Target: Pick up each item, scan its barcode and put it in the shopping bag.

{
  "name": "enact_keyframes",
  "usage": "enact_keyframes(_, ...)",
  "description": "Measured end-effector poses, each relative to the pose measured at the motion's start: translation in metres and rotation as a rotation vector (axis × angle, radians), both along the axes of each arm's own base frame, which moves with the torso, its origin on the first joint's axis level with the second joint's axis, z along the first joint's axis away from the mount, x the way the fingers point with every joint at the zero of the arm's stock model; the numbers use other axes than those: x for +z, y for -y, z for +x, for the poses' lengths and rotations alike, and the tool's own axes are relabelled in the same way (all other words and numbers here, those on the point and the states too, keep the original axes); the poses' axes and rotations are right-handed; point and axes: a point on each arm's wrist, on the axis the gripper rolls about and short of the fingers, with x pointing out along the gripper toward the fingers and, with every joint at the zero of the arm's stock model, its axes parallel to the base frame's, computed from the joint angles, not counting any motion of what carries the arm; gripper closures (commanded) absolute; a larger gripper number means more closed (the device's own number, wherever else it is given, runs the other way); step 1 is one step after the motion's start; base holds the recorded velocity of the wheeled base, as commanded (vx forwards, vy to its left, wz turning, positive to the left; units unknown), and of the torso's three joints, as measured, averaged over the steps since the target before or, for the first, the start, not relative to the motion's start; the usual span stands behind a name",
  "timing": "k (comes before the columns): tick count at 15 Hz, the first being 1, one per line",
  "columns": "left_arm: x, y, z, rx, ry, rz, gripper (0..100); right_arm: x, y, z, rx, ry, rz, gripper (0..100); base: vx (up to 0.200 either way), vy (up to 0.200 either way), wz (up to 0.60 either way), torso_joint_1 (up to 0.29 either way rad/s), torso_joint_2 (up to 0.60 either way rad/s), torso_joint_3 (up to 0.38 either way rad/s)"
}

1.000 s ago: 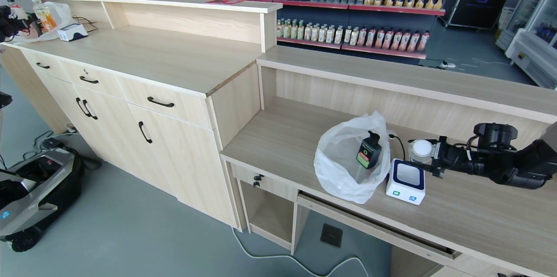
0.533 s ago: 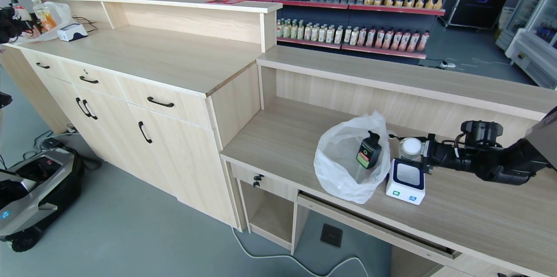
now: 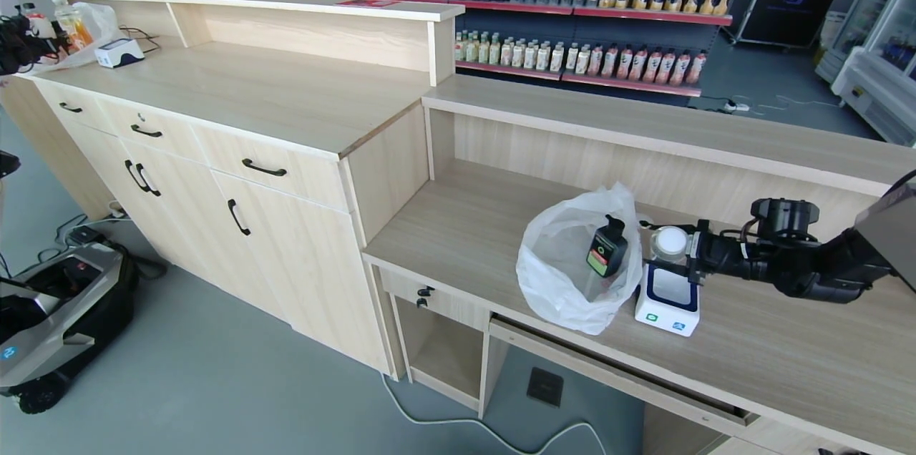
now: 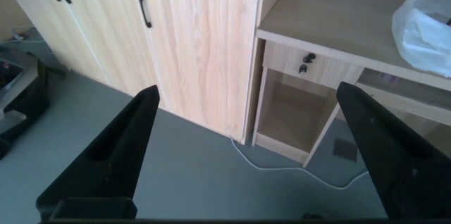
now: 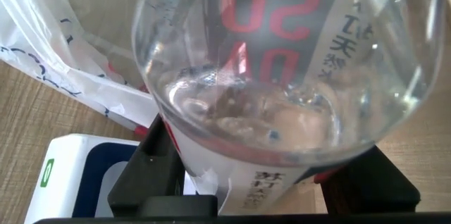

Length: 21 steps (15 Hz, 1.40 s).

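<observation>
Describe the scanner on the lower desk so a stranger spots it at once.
Find the lower desk, right of the tall cabinets. By its front edge, right of the white bag, sits the scanner: a white square box with a dark-rimmed top, just below the held bottle.

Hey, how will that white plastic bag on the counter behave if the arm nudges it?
The shopping bag is thin, crumpled film, so probably floppy and light. The black item seemingly inside may anchor it, yet its walls would likely cave.

At the near desk [image 3: 787,358], one clear bottle [image 3: 671,242], one scanner [image 3: 667,299], one shopping bag [image 3: 558,283], one dark bottle [image 3: 607,252] inside
</observation>
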Motion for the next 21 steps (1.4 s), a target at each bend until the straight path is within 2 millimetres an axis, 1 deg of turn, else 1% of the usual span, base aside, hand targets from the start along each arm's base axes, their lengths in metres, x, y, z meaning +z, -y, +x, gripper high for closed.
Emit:
enact_keyframes(3,0.000,0.000,0.000,0.000,0.000,0.000,0,0.001,0.001,0.000,-0.003,0.000,0.002,100,0.000,0.000,0.00,0.000,0.00,0.000)
enact_keyframes(4,0.000,0.000,0.000,0.000,0.000,0.000,0,0.006,0.000,0.000,-0.008,0.005,0.014,100,0.000,0.000,0.00,0.000,0.00,0.000)
enact_keyframes(6,0.000,0.000,0.000,0.000,0.000,0.000,0,0.033,0.002,-0.003,-0.036,0.019,0.073,100,0.000,0.000,0.00,0.000,0.00,0.000)
enact_keyframes(8,0.000,0.000,0.000,0.001,0.000,0.000,0,0.070,0.003,-0.017,-0.094,-0.018,0.169,100,0.000,0.000,0.00,0.000,0.00,0.000)
enact_keyframes(10,0.000,0.000,0.000,0.001,0.000,0.000,0,0.114,0.005,-0.043,-0.241,-0.085,0.312,100,0.000,0.000,0.00,0.000,0.00,0.000)
enact_keyframes(11,0.000,0.000,0.000,0.000,0.000,0.000,0,0.137,0.005,-0.061,-0.376,-0.138,0.436,100,0.000,0.000,0.00,0.000,0.00,0.000)
enact_keyframes(12,0.000,0.000,0.000,0.000,0.000,0.000,0,0.154,0.006,-0.078,-0.528,-0.170,0.550,100,0.000,0.000,0.00,0.000,0.00,0.000)
enact_keyframes(13,0.000,0.000,0.000,0.000,0.000,0.000,0,0.166,0.005,-0.097,-0.677,-0.181,0.627,100,0.000,0.000,0.00,0.000,0.00,0.000)
enact_keyframes(14,0.000,0.000,0.000,0.000,0.000,0.000,0,0.173,0.002,-0.116,-0.802,-0.197,0.667,100,0.000,0.000,0.00,0.000,0.00,0.000)
enact_keyframes(15,0.000,0.000,0.000,0.000,0.000,0.000,0,0.174,-0.001,-0.135,-0.912,-0.207,0.672,100,0.000,0.000,0.00,0.000,0.00,0.000)
enact_keyframes(16,0.000,0.000,0.000,0.001,0.000,0.000,0,0.174,-0.006,-0.152,-1.005,-0.212,0.662,100,0.000,0.000,0.00,0.000,0.00,0.000)
enact_keyframes(17,0.000,0.000,0.000,0.001,0.000,0.000,0,0.175,-0.011,-0.168,-1.061,-0.211,0.650,100,0.000,0.000,0.00,0.000,0.00,0.000)
enact_keyframes(19,0.000,0.000,0.000,0.001,0.000,0.000,0,0.181,-0.021,-0.186,-1.065,-0.196,0.643,100,0.000,0.000,0.00,0.000,0.00,0.000)
enact_keyframes(21,0.000,0.000,0.000,0.000,0.000,0.000,0,0.189,-0.026,-0.196,-1.059,-0.156,0.624,100,0.000,0.000,0.00,0.000,0.00,0.000)
